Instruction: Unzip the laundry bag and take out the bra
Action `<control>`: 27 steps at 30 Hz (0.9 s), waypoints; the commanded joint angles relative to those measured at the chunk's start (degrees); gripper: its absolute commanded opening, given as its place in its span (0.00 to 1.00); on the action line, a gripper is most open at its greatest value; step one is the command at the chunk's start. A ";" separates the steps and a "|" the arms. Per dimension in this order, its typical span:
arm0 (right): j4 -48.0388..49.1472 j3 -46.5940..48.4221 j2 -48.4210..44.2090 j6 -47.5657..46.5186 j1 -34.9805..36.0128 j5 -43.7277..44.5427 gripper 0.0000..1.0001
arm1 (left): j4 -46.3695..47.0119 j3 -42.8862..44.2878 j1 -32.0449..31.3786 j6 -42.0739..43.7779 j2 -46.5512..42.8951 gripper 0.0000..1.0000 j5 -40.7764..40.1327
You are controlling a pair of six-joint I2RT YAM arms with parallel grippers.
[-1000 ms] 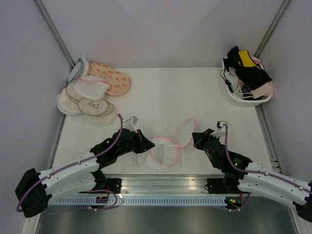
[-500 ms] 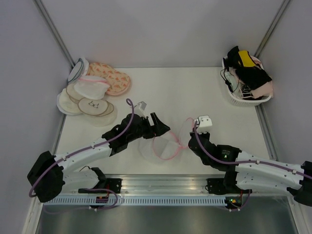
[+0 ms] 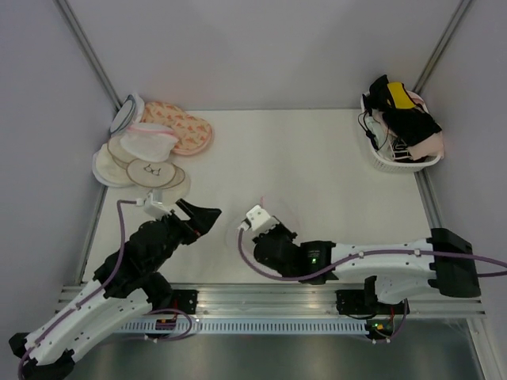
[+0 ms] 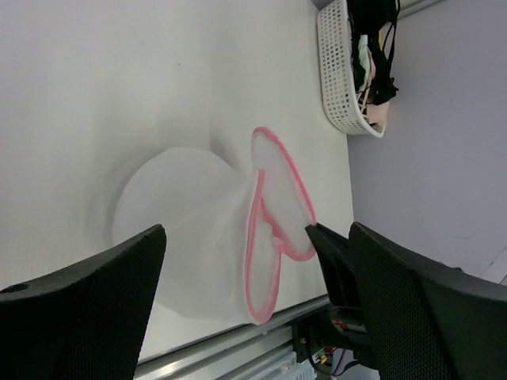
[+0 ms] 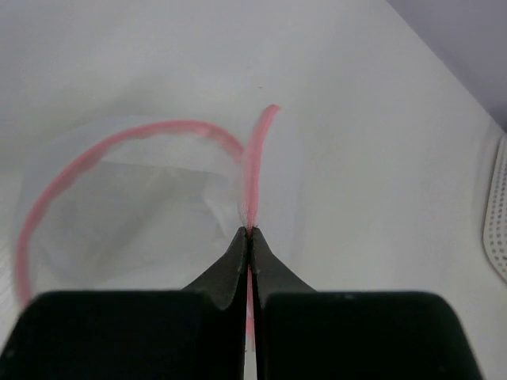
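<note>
The laundry bag (image 4: 186, 226), a white mesh pouch with pink trim, lies unzipped near the table's front edge, its disc lid (image 4: 283, 186) standing up. My right gripper (image 5: 250, 231) is shut on the pink trim at the lid's free edge, and from above it (image 3: 261, 218) covers most of the bag (image 3: 242, 231). My left gripper (image 3: 207, 220) hangs open just left of the bag, and its fingers (image 4: 87, 301) frame the bag without touching it. Through the mesh the pouch looks hollow, and I cannot pick out the bra.
A white basket (image 3: 390, 165) heaped with garments stands at the back right, also seen as the basket (image 4: 337, 87) in the left wrist view. A pile of round pouches (image 3: 150, 150) sits at the back left. An aluminium rail (image 3: 261, 294) runs along the near edge, and walls close in on both sides.
My left gripper opened, let go of the bag and drew back to the left. The right arm swung left across the table, pulling the bag by its trim.
</note>
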 commanded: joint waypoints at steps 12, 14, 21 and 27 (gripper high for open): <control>8.01 11.24 26.05 -13.98 15.81 -13.34 0.00 | -23.06 -4.34 0.18 -8.00 -18.01 1.00 -5.16; 8.53 10.81 25.88 -13.46 15.98 -12.92 0.03 | -22.97 -4.43 0.09 -8.00 -17.92 1.00 -4.99; 11.44 7.03 12.82 -9.95 15.81 -3.87 0.98 | -22.71 -3.82 0.18 -6.60 -18.36 1.00 -3.41; 7.67 4.04 -1.86 -0.29 15.37 -1.92 0.98 | -20.52 -3.90 0.09 -3.62 -19.50 1.00 -1.39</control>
